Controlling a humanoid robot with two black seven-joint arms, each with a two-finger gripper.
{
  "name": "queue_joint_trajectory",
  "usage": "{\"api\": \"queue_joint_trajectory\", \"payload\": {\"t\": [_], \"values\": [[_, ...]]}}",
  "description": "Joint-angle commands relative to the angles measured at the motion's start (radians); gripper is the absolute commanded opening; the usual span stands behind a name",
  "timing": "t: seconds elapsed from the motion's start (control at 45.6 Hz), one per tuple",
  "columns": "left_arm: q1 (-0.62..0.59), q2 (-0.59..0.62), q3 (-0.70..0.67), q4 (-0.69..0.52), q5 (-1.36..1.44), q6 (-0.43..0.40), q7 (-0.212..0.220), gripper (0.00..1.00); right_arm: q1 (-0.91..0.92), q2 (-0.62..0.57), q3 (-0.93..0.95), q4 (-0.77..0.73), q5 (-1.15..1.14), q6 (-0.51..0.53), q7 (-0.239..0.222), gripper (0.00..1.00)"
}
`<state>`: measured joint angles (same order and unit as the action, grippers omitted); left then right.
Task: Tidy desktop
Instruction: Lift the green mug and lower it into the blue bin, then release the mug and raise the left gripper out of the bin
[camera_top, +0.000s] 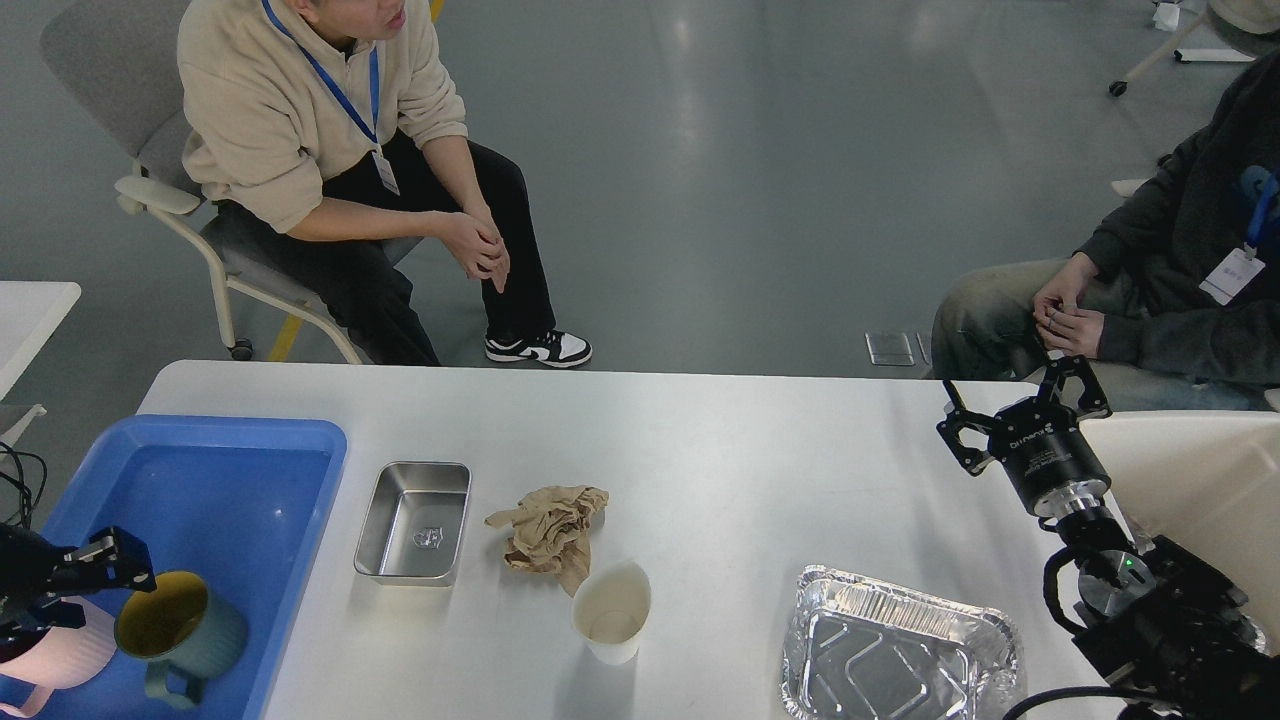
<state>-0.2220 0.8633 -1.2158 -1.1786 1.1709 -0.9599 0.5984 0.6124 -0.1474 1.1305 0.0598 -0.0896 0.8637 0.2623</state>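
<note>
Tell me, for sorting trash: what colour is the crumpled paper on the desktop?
Light brown; the crumpled paper shows clearly in the head view.

Two pincers are showing: the left pincer (118, 560) and the right pincer (1020, 415). Just beside the left pincer, one green mug (180, 632) and one pink cup (55, 655) are sitting in one blue tray (300, 445). Between the pincers, one steel pan (414, 521), one crumpled paper (550, 525), one paper cup (612, 610) and one foil tray (898, 645) are lying on one counter (750, 450). Two people are sitting beyond.
</note>
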Motion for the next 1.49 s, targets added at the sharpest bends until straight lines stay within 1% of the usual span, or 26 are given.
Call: {"api": "queue_joint_trajectory", "payload": {"t": [0.0,0.088,0.176,0.198,0.241,0.329,0.417,0.527,0.68,0.768,0.812,0.878,0.966,1.054,1.119,1.141,1.207,1.229,1.383,1.471], "values": [[-0.025,0.074,-0.030,-0.009,-0.105,0.000,0.007,0.91,0.007,0.002,0.000,0.000,-0.001,-0.002,0.000,1.00],[-0.100,0.157,-0.024,-0.007,-0.184,0.000,0.009,0.93,0.010,0.005,0.000,0.000,-0.001,-0.003,0.000,1.00],[-0.174,0.197,-0.027,-0.003,-0.269,0.000,0.008,0.95,0.014,0.009,0.000,0.000,-0.001,-0.005,0.000,1.00],[-0.212,0.198,-0.028,-0.001,-0.324,0.000,0.011,0.95,0.014,0.015,0.000,0.000,-0.001,-0.005,0.000,1.00],[-0.241,0.201,-0.024,0.000,-0.353,0.000,0.014,0.95,0.015,0.020,-0.002,0.000,-0.001,-0.005,0.000,1.00],[-0.264,0.198,-0.037,-0.001,-0.372,0.000,0.009,0.95,0.014,0.025,0.000,0.000,-0.002,-0.005,0.000,1.00],[-0.289,0.181,-0.082,-0.001,-0.430,0.000,0.001,0.95,0.012,0.023,0.000,0.000,-0.005,-0.005,0.000,1.00],[-0.312,0.113,-0.134,-0.001,-0.517,0.000,0.001,0.95,0.012,0.023,0.000,0.000,-0.007,-0.005,0.000,1.00],[-0.304,0.054,-0.270,0.002,-0.556,0.000,0.001,0.94,0.012,0.025,0.000,0.000,-0.009,-0.005,-0.002,1.00],[-0.301,-0.009,-0.387,0.010,-0.585,0.000,0.001,0.93,0.012,0.025,0.000,-0.001,-0.009,-0.005,0.000,1.00],[-0.293,-0.044,-0.447,0.011,-0.597,0.000,0.011,0.93,0.012,0.026,-0.002,0.000,-0.010,-0.005,0.000,1.00],[-0.271,-0.081,-0.507,0.011,-0.600,0.000,0.014,0.92,0.012,0.032,-0.002,0.000,-0.009,-0.005,0.000,1.00],[-0.214,-0.107,-0.524,0.004,-0.597,0.000,0.014,0.90,0.012,0.040,-0.002,-0.001,-0.010,-0.006,-0.002,1.00],[-0.154,-0.109,-0.519,-0.009,-0.577,0.000,0.014,0.89,0.014,0.038,-0.002,-0.001,-0.010,-0.006,-0.002,1.00],[-0.145,-0.110,-0.521,-0.009,-0.496,0.000,0.012,0.88,0.014,0.038,-0.002,-0.001,-0.010,-0.006,-0.002,1.00],[-0.145,-0.109,-0.519,-0.009,-0.457,0.006,0.012,0.88,0.014,0.038,-0.003,0.000,-0.010,-0.006,-0.002,1.00],[-0.146,-0.115,-0.527,-0.007,-0.351,0.099,-0.005,0.88,0.012,0.040,-0.002,-0.001,-0.010,-0.008,-0.002,1.00],[-0.146,-0.121,-0.531,-0.009,-0.331,0.118,-0.011,0.89,0.012,0.040,-0.002,-0.001,-0.010,-0.008,0.000,1.00],[-0.151,-0.151,-0.533,-0.010,-0.321,0.182,-0.089,0.89,0.014,0.054,-0.003,0.000,-0.010,-0.011,0.000,1.00],[-0.178,-0.164,-0.533,-0.010,-0.320,0.248,-0.091,0.89,0.014,0.068,-0.003,-0.001,-0.010,-0.011,0.000,1.00]]}}
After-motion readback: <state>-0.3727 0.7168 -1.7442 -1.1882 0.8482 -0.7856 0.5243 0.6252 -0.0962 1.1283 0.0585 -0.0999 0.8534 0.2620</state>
